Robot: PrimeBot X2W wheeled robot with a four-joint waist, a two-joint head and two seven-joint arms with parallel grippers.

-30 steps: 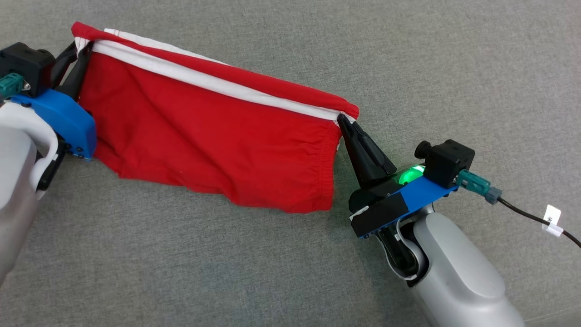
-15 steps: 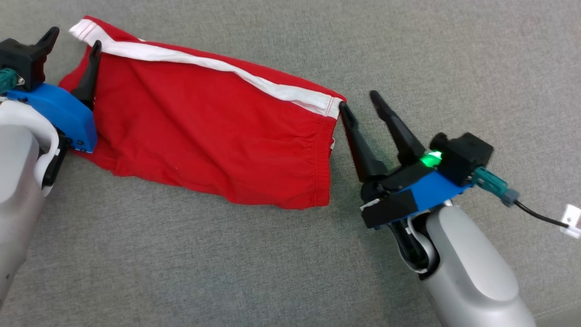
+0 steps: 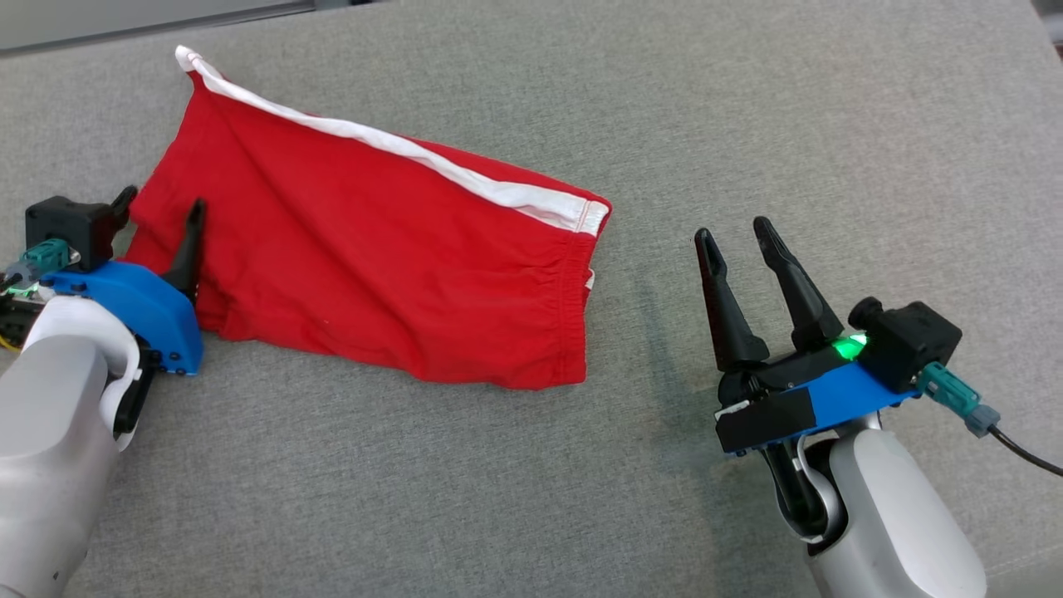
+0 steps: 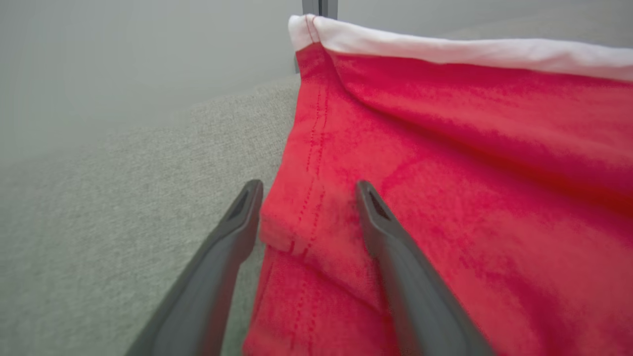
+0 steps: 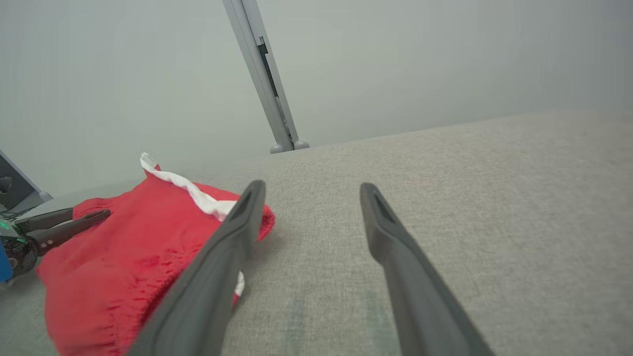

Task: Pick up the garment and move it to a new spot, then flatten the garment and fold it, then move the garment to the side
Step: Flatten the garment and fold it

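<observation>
The head camera looks down from above on the grey fabric surface [image 3: 531, 498], taking in the left gripper [image 3: 163, 199] and right gripper [image 3: 732, 227]. The left wrist camera sits low, very close to the red garment [image 4: 445, 198]. The right wrist camera skims the surface from farther off, sharing that garment and the left gripper.

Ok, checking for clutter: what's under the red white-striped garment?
The red white-striped garment lies on a grey woven surface, visible all around. The patch directly beneath is hidden.

Grey surface [image 3: 830, 149] beside garment [image 3: 374, 266] — open passage, post [image 5: 262, 74] at far edge
</observation>
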